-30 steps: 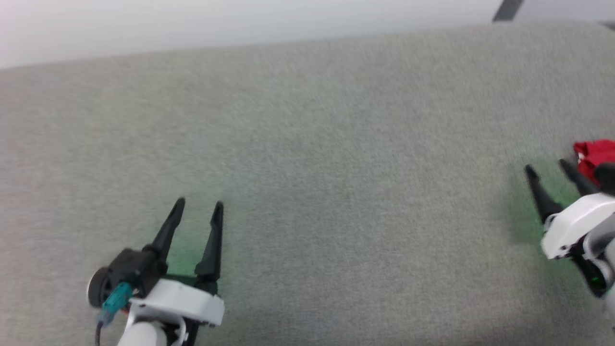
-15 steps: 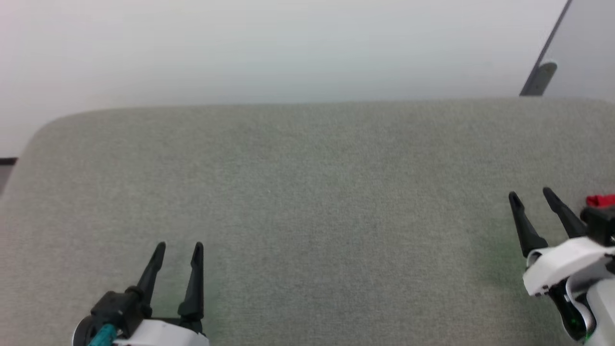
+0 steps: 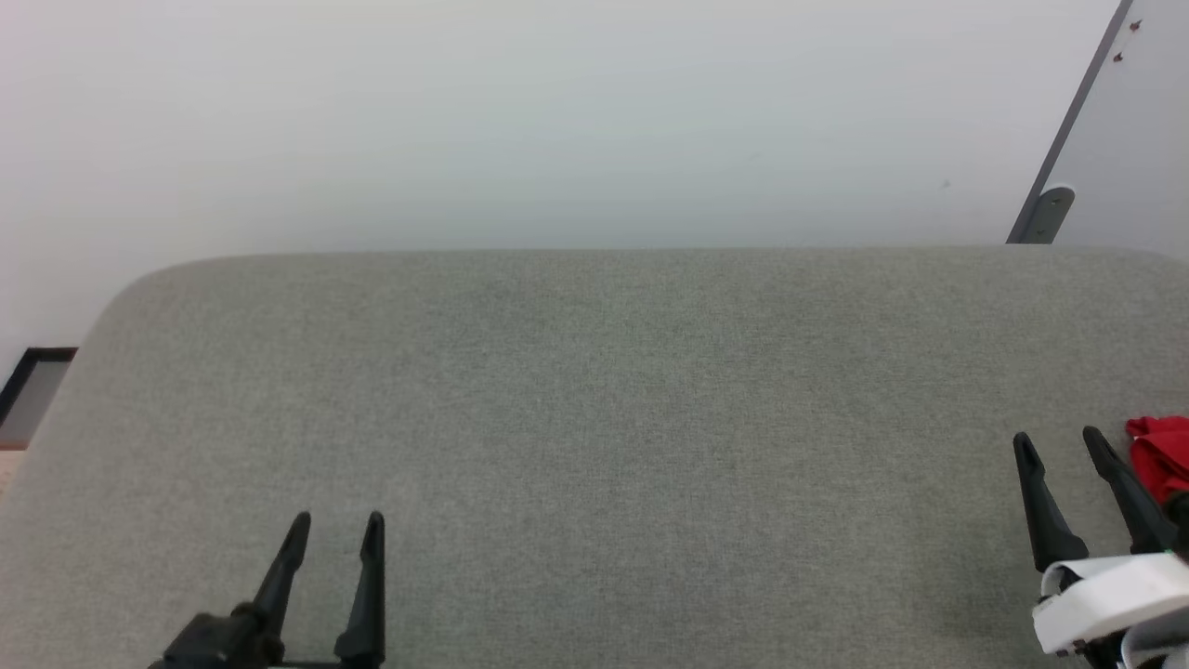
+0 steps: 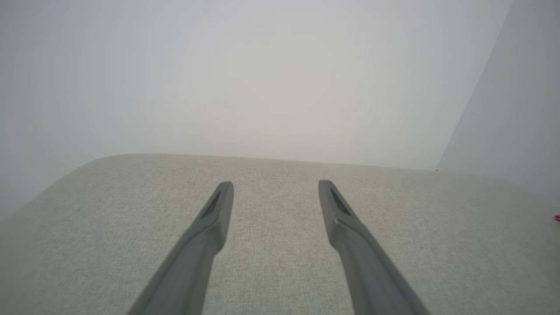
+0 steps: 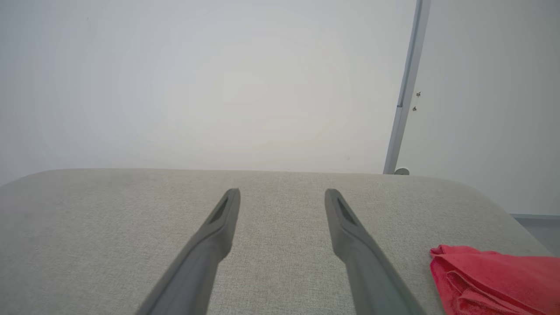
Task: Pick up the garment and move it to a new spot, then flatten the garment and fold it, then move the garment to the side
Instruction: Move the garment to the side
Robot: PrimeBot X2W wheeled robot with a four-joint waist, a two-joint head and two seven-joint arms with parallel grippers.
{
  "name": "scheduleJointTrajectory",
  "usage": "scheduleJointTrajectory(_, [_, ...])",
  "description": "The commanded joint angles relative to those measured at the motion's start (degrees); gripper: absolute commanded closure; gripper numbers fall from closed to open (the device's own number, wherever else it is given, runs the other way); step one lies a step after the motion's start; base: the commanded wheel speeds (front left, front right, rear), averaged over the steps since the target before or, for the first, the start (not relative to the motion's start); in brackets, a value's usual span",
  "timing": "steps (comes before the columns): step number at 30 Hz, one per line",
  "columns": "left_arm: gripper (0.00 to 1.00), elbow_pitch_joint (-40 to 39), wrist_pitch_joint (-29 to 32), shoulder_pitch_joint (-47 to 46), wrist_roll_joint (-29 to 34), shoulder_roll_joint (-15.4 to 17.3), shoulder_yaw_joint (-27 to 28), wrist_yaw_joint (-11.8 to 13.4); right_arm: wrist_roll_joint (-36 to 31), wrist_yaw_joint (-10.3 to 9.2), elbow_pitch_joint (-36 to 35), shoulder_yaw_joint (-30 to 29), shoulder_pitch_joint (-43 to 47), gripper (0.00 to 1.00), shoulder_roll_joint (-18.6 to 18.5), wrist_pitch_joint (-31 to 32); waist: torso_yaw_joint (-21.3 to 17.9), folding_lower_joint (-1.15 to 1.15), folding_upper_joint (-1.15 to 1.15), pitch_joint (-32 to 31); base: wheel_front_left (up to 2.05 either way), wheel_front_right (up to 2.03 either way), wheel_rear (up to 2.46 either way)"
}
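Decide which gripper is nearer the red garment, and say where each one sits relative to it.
Right. The right gripper is just beside the garment; the left gripper is far across the grey surface.

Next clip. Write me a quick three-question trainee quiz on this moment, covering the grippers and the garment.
1. Fill in: the left gripper has its jaws ____.
2. True or false: the right gripper is shut on the garment.
3. Multiple choice: on the grey surface, the garment lies A) between the two grippers; B) to the right of the right gripper; C) under the left gripper.
Key: 1 open; 2 false, its jaws are open and hold nothing; 3 B.
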Motion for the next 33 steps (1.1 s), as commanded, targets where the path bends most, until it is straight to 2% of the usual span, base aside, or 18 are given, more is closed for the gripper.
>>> scheduleJointTrajectory(1, [0.0,-0.6,-0.04,1.14,0.06,0.11,0.28,-0.13,-0.37,-0.1,-1.21,-0.82,1.3,0.0,0.3,-0.26,-0.16,0.0,0.0,-0.38,0.0,0.0,0.0])
scheduleJointTrajectory(11, [0.0,-4.26,-0.04,6.59,0.82,0.57,0.48,-0.13,-2.05,-0.1,-9.68,-5.49,9.37,0.0,1.3,1.64,-0.43,0.0,0.0,-0.72,0.0,0.0,0.0])
scheduleJointTrajectory(20, [0.0,-8.15,-0.04,10.12,2.12,-0.71,2.28,-0.14,-2.95,-0.1,-16.88,-9.59,14.38,0.0,2.98,3.92,-0.57,0.0,0.0,-0.12,0.0,0.0,0.0])
scheduleJointTrajectory(33, [0.0,-9.08,-0.04,9.89,2.89,-1.29,2.42,-0.14,-3.93,-0.1,-21.19,-10.03,16.14,0.0,4.68,5.35,-0.01,0.0,0.0,0.3,0.0,0.0,0.0])
